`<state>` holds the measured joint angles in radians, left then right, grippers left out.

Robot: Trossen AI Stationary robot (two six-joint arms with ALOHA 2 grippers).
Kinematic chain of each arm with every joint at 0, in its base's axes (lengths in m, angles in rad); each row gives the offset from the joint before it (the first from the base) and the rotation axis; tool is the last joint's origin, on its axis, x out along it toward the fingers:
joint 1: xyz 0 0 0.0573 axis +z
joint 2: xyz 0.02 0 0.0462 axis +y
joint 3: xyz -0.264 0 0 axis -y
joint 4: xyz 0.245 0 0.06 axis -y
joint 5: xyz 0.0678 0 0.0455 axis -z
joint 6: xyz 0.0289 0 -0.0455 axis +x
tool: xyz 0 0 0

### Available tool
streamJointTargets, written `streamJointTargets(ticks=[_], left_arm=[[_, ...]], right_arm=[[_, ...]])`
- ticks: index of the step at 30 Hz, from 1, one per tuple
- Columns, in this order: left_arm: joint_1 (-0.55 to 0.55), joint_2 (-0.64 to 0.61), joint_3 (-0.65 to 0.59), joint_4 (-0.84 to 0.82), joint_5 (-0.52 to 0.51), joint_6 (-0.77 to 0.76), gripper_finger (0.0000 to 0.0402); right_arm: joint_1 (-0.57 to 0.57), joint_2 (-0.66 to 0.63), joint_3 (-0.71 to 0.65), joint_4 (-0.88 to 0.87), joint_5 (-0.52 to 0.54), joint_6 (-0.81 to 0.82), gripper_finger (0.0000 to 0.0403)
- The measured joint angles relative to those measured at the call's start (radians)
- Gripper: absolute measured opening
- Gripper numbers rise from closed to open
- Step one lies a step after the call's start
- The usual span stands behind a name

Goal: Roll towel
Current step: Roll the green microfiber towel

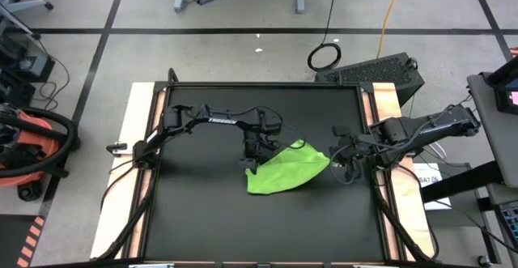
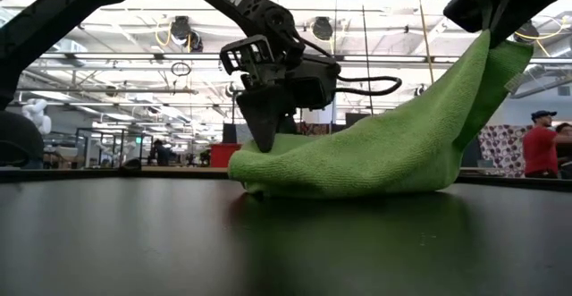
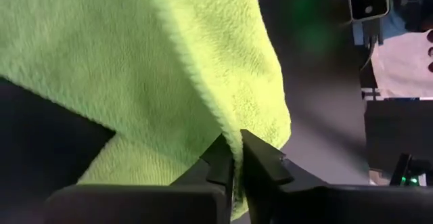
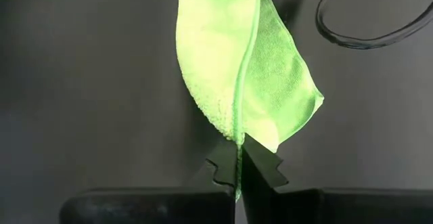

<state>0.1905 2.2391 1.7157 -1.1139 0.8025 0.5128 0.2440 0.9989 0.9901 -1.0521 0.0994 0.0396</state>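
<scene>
Black table mat (image 1: 202, 211): towel (image 1: 285, 169) half-lifted. Left gripper (image 1: 257, 156) clamped on its low edge; right gripper (image 1: 340, 164) pinching raised corner.

1. The towel (image 1: 285, 169) is a small, plain lime-green cloth of thin, fuzzy fabric with no pattern.
2. It lies on the black surface (image 1: 202, 211) right of the middle, nearer the right edge than the left and about midway between the far and near edges.
3. Its bulk rests crumpled and folded on the surface, forming a low heap.
4. One end is lifted off the surface toward the right edge, so the cloth slopes upward from the heap.
5. The raised end is pinched along a fold; another edge on the heap's left side is pinched low, at the surface.
</scene>
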Motion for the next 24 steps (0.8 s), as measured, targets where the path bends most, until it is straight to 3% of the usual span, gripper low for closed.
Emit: streamJointTargets(ticks=[8,15,24], left_arm=[[0.008,-0.016,0.0,-0.057,-0.07,0.02,0.0004],[0.043,-0.114,0.0,-0.039,-0.13,-0.014,0.0002],[0.063,-0.321,0.0,-0.054,-0.361,-0.113,0.0001]], right_arm=[[0.0,0.0,0.0,-0.048,-0.059,0.031,0.0],[0.0,0.013,-0.03,-0.086,-0.109,0.06,0.0012],[0.0,0.024,0.022,-0.082,-0.044,0.035,0.0001]])
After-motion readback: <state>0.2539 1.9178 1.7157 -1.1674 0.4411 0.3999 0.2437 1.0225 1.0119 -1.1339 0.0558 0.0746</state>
